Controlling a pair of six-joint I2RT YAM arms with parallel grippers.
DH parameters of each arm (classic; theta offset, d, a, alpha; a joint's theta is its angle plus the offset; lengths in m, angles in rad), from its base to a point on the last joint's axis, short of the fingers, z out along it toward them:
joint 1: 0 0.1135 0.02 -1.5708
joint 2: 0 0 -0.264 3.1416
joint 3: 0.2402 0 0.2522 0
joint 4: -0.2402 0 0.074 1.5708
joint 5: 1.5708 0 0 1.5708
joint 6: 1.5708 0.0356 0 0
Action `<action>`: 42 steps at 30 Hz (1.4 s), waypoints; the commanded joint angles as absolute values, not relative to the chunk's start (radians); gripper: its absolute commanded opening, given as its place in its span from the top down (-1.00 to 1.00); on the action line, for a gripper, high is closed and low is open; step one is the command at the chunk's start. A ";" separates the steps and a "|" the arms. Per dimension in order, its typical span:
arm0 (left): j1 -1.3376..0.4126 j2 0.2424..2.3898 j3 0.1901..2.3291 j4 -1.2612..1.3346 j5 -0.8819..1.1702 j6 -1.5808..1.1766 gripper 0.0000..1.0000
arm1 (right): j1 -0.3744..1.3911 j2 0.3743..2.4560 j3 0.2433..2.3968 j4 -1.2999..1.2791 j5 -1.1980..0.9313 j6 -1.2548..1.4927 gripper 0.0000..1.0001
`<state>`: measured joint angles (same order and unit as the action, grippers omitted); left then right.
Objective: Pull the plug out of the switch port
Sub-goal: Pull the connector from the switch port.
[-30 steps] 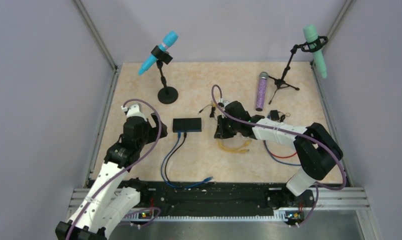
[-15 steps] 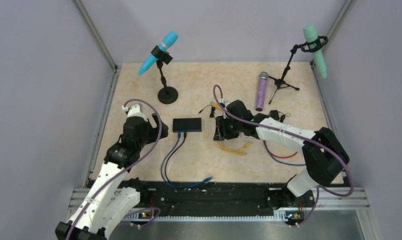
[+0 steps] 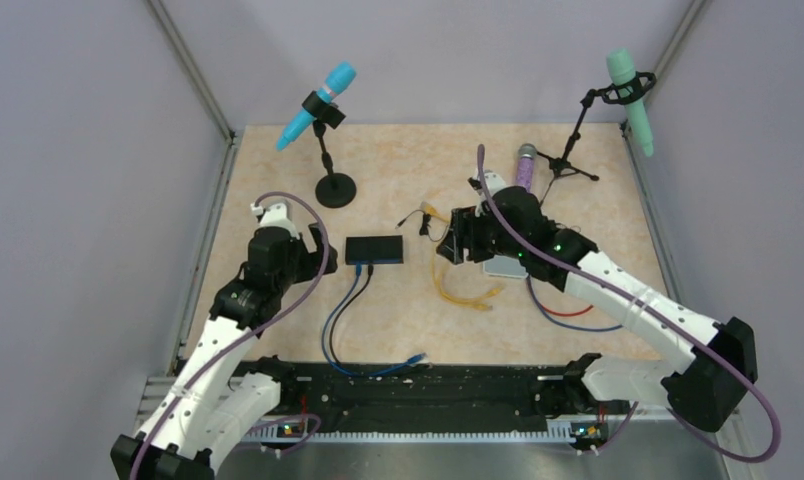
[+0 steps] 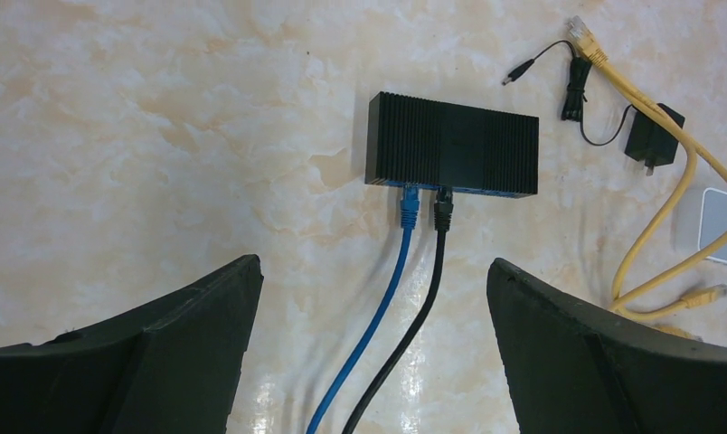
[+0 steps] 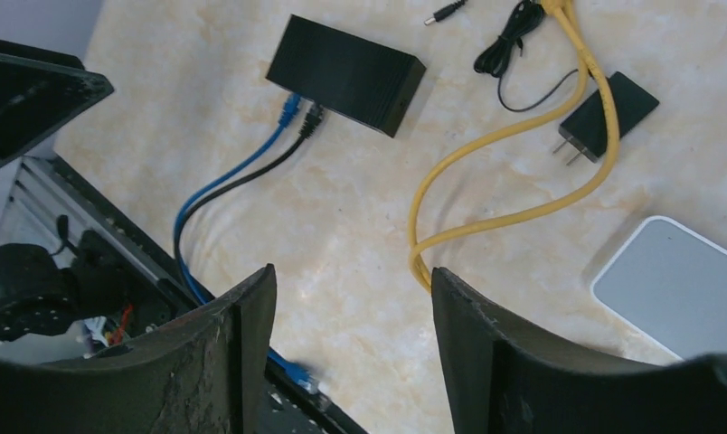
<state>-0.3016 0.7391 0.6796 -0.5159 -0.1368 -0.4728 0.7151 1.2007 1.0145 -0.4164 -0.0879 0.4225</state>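
The black switch point(image 3: 374, 249) point(image 4: 452, 145) point(image 5: 346, 72) lies flat mid-table. A blue plug point(image 4: 409, 206) point(image 5: 290, 107) and a black plug point(image 4: 443, 210) point(image 5: 312, 119) sit in ports on its near edge, their cables running toward the table front. A yellow cable point(image 3: 465, 288) point(image 4: 667, 208) point(image 5: 486, 154) lies loose to the right, its plug point(image 4: 581, 32) free of the switch. My left gripper point(image 3: 318, 246) point(image 4: 371, 271) hangs wide open just left of the switch, empty. My right gripper point(image 3: 456, 240) point(image 5: 353, 276) is open and empty, above the yellow cable right of the switch.
A small black power adapter point(image 4: 651, 136) point(image 5: 608, 113) and a pale grey pad point(image 5: 676, 289) lie right of the switch. Microphones on stands point(image 3: 323, 105) point(image 3: 628, 85) stand at the back. Red and blue cables point(image 3: 568, 312) loop at right. A loose blue plug point(image 3: 415, 357) lies by the front rail.
My right gripper has opened, risen and drawn back to the right, leaving the yellow cable lying on the table. The left arm has barely moved.
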 commanded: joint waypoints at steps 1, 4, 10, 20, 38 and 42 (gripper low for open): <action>-0.299 0.799 0.768 -0.432 -0.126 -0.385 -0.97 | 0.709 1.166 0.959 -0.290 -0.151 0.546 -0.26; -0.299 0.862 0.807 -0.406 -0.096 -0.326 -0.97 | 0.710 1.228 0.953 -0.212 -0.278 0.638 -0.26; -0.299 1.019 0.892 -0.336 -0.067 -0.234 -0.97 | 0.711 1.406 0.992 -0.074 -0.438 0.777 -0.26; -0.295 1.275 1.142 -0.568 -0.103 0.136 -0.97 | 0.715 1.748 1.251 -0.080 -0.435 0.805 -0.19; -0.279 1.404 0.829 -0.232 0.222 -0.134 -0.88 | 0.697 1.965 1.446 -0.323 -0.312 0.607 -0.23; -0.279 1.438 0.808 -0.186 0.266 -0.180 -0.85 | 0.680 2.013 1.478 -0.334 -0.351 0.592 -0.23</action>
<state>-0.2829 1.4242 0.8272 -0.2909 0.1928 -0.1089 0.7013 1.9614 1.4109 -0.3050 -0.3283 0.6292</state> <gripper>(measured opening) 0.937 0.612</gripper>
